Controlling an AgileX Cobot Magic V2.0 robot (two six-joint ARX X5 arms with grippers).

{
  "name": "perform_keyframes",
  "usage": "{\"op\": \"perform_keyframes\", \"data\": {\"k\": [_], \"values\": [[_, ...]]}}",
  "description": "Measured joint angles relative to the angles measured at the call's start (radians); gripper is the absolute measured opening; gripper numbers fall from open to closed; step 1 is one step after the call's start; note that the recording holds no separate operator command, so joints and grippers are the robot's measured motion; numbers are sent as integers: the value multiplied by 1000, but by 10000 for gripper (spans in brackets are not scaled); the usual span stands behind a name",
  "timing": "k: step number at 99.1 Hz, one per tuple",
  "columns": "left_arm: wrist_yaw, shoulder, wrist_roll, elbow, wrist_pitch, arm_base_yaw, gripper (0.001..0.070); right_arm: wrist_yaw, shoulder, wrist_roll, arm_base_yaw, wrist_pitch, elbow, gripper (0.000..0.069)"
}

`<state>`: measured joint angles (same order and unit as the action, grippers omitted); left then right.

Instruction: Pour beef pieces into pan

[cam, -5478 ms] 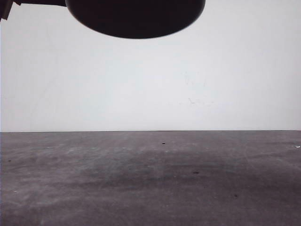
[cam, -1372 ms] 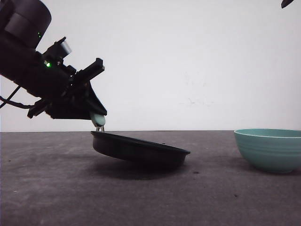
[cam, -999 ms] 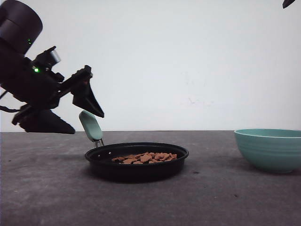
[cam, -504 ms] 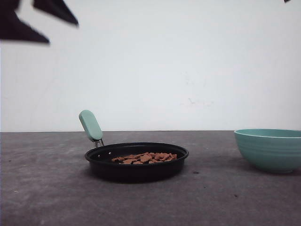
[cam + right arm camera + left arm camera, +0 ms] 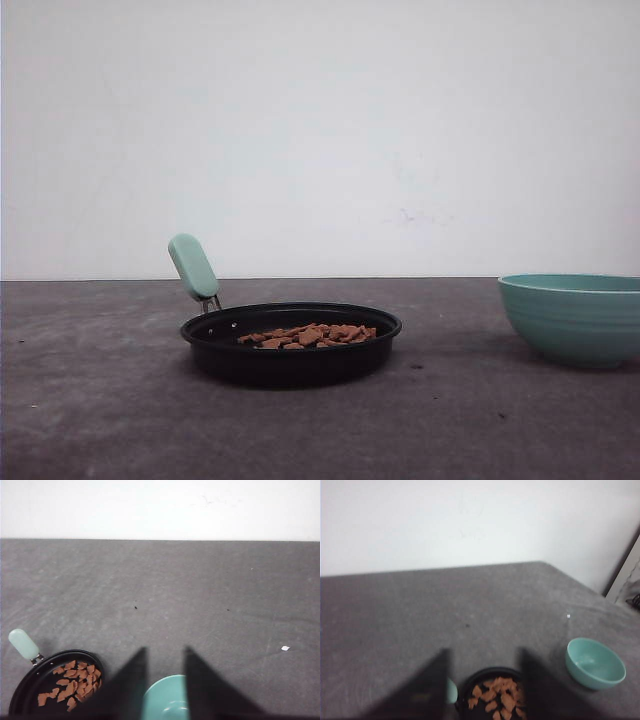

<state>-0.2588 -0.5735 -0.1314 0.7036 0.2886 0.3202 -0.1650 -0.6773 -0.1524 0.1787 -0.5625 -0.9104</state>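
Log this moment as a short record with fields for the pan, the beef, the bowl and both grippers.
pan: the pan sits flat on the table, mint handle angled up toward the robot's left
beef: the beef pieces lie inside the pan
bowl: the teal bowl stands apart, to the pan's right; looks empty from the left wrist view
left gripper: jaws open, above the pan, holding nothing
right gripper: jaws open, above the bowl, holding nothing

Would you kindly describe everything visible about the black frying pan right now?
The pan is shallow, round and black, seemingly coated metal, sitting flat and upright on the grey table. A rounded mint-green handle rises at a slant from its left rear rim on a thin metal stem. The beef pieces lie in a low heap inside it. Nothing grips it; the teal bowl stands apart, to its right.
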Motion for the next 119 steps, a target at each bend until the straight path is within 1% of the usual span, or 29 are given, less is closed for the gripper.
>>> {"op": "perform_keyframes", "data": {"k": [6, 13, 24, 76, 83, 89, 93, 97, 100, 105, 108, 114, 119], "values": [[2, 0, 1, 0, 16, 0, 59, 3, 3, 0, 0, 0, 0, 30], [2, 0, 1, 0, 33, 0, 41, 3, 10, -1, 0, -13, 0, 14], [2, 1, 1, 0, 68, 0, 37, 5, 14, -1, 0, -21, 0, 7], [2, 1, 1, 0, 67, 0, 37, 5, 11, -1, 0, -15, 0, 7], [4, 1, 13, 0, 67, 0, 37, 5, 11, -1, 0, -15, 0, 7], [31, 1, 45, 0, 65, -1, 37, 5, 11, -1, 0, -14, 0, 7], [63, 1, 67, 0, 63, -1, 37, 5, 11, -1, 0, -14, 0, 7], [108, 1, 82, 0, 62, -3, 37, 5, 11, -1, 0, -14, 0, 7], [152, 7, 91, 0, 63, -9, 37, 5, 11, -1, 0, -14, 0, 7], [203, 13, 98, 0, 71, -26, 37, 5, 11, -1, 0, -14, 0, 7], [216, 18, 100, 0, 74, -40, 37, 5, 11, -1, 0, -14, 0, 7], [227, 35, 105, -6, 70, -72, 37, 5, 11, -1, 0, -14, 0, 7], [227, 58, 106, -24, 61, -105, 37, 5, 11, -1, 0, -13, 0, 7]]}}
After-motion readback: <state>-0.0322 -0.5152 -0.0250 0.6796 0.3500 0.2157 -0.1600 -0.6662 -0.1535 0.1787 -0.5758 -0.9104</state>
